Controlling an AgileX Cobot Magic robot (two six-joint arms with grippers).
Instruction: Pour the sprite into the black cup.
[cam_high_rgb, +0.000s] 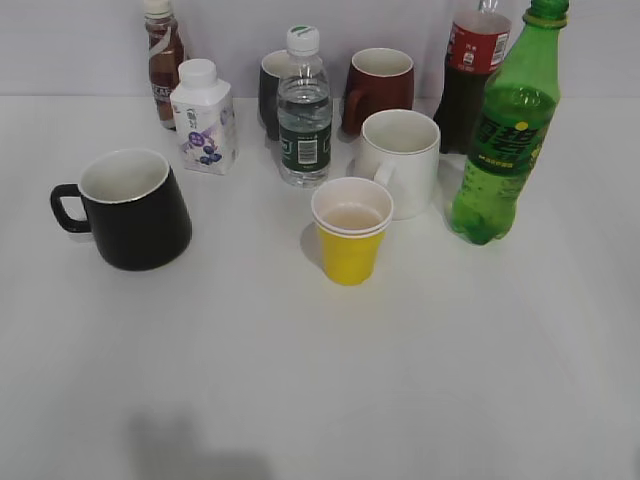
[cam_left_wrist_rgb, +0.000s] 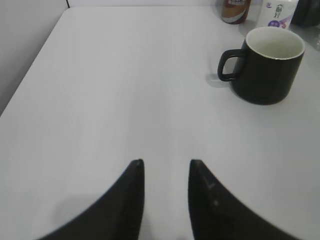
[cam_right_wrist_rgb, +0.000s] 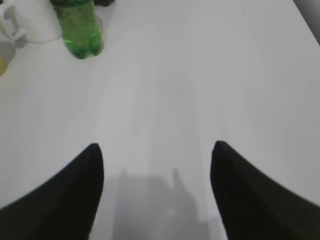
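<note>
The sprite (cam_high_rgb: 505, 135) is a tall green bottle standing upright at the right of the white table; its lower part shows in the right wrist view (cam_right_wrist_rgb: 78, 26) at the top left. The black cup (cam_high_rgb: 132, 208) stands at the left with its handle to the left, white inside and empty; it also shows in the left wrist view (cam_left_wrist_rgb: 269, 65) at the upper right. My left gripper (cam_left_wrist_rgb: 166, 162) is open and empty over bare table, well short of the cup. My right gripper (cam_right_wrist_rgb: 156, 146) is wide open and empty, well short of the bottle. Neither gripper shows in the exterior view.
A yellow paper cup (cam_high_rgb: 350, 232), a white mug (cam_high_rgb: 401, 160) and a clear water bottle (cam_high_rgb: 304, 110) stand mid-table. Behind are a white carton (cam_high_rgb: 204, 118), a brown bottle (cam_high_rgb: 164, 62), a dark mug (cam_high_rgb: 272, 90), a dark red mug (cam_high_rgb: 379, 88) and a cola bottle (cam_high_rgb: 468, 75).
</note>
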